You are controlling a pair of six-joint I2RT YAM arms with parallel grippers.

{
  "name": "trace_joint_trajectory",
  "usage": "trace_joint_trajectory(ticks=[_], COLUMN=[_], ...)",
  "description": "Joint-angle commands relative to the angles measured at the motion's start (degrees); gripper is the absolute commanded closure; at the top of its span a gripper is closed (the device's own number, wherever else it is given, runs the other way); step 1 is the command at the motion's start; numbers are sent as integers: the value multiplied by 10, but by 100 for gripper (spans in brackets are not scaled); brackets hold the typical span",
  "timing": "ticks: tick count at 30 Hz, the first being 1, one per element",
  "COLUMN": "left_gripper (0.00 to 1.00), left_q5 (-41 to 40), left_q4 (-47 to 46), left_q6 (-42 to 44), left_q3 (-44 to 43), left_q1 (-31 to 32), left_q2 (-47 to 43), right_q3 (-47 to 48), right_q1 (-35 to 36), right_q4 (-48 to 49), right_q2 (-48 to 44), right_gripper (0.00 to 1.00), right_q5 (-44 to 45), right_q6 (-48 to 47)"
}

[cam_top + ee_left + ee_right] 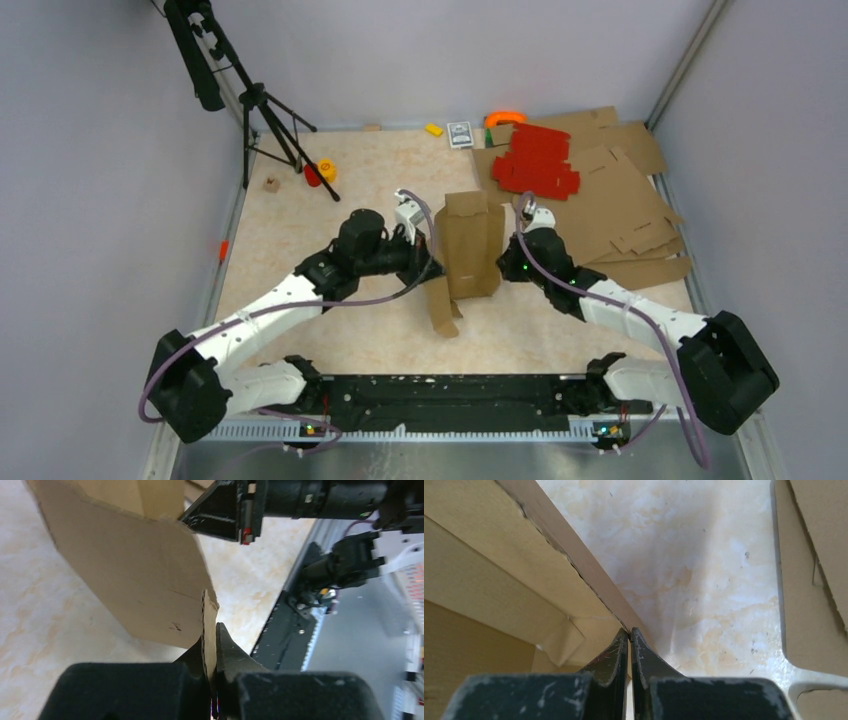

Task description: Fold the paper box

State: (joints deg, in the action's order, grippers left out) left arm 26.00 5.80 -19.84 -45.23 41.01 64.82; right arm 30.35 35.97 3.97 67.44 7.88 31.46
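Left claw clamped on the edge of a cardboard flap, board visibly between the fingers; right claw closed to a slit, tips touching the rim of a side wall (can't tell if any board is caught); both belong to the paper box, mid-table between the two arms, partly raised, one loose flap trailing toward the arm bases; flat brown sheets with red sheets on top lie at far right; step looks like mid-fold, side walls being brought up; next move probably needs the left flap swung inward along its crease while the right side braces, without tearing.
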Motion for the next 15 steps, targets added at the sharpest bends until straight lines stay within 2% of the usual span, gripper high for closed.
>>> trace_joint_trajectory(ticks=[1, 6, 10, 15], left_gripper=[100, 99, 99, 99], left_q5=[132, 206, 254, 286], left_q4=[-112, -162, -175, -195], left_q6=[-63, -117, -150, -179], left_q3=[11, 2, -23, -47], left_q1=[-41, -76, -97, -110], left_q2=[19, 74, 127, 180], right_q3=[50, 136, 199, 220], right_q1=[9, 15, 34, 34], right_q4=[-104, -257, -399, -451], right_q2=[-14, 12, 48, 52], right_gripper=[100, 100, 100, 100], right_q5=[-13, 27, 106, 97], right_q6=[75, 126, 202, 272])
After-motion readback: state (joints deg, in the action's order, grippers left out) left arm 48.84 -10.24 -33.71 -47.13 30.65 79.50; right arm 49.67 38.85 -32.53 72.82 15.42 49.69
